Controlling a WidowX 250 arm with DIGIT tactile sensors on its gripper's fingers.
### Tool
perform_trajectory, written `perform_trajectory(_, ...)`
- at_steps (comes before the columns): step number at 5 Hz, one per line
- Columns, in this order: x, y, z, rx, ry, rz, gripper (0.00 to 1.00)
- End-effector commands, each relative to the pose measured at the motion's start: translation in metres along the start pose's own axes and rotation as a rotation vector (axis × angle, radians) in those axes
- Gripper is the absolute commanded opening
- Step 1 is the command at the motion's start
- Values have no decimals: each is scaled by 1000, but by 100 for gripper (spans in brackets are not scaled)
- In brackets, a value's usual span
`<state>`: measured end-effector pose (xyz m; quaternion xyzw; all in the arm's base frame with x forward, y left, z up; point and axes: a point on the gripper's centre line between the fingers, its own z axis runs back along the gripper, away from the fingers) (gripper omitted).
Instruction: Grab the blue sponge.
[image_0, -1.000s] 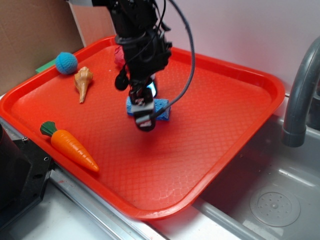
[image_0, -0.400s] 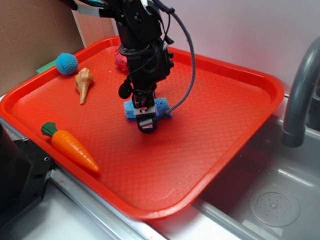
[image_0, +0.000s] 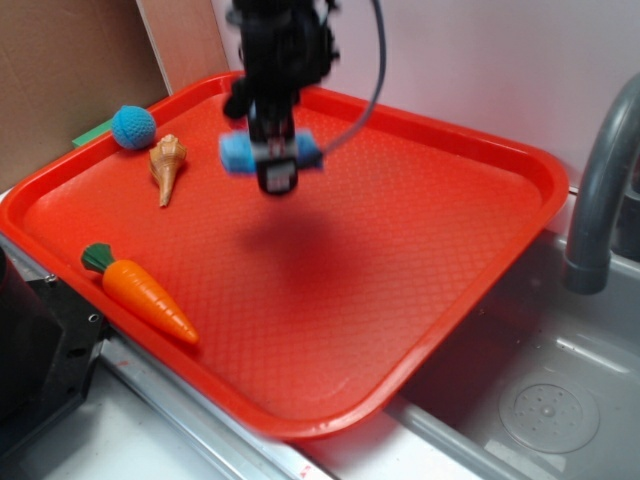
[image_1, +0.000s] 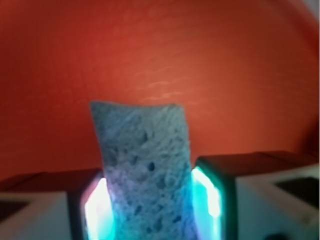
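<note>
My gripper (image_0: 273, 160) is shut on the blue sponge (image_0: 237, 154) and holds it in the air above the red tray (image_0: 420, 250), with the sponge's ends sticking out on both sides of the fingers. In the wrist view the porous blue sponge (image_1: 145, 165) fills the gap between the two pads (image_1: 207, 192), which press on its sides. The gripper (image_1: 150, 200) hangs well above the tray floor (image_1: 150, 60).
On the tray lie a toy carrot (image_0: 145, 292) at the front left, a cone-shaped shell toy (image_0: 166, 163) and a teal crocheted ball (image_0: 132, 127) at the back left. A grey faucet (image_0: 600, 190) and a sink (image_0: 540, 400) are to the right.
The gripper has risen with the sponge in it, lifting it off the tray floor and moving up and slightly back-left in the exterior view.
</note>
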<state>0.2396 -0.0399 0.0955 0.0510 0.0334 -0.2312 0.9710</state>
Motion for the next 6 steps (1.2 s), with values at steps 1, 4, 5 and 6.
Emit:
perform_trajectory(1,-31,25,96,33,-95,421,0)
perform_trajectory(4,-46,11,114,87,-139,821,0)
perform_trajectory(5,-48,10,113,50,-170,828,0)
perform_trajectory(6,-49,12,109,39,-165,817,0)
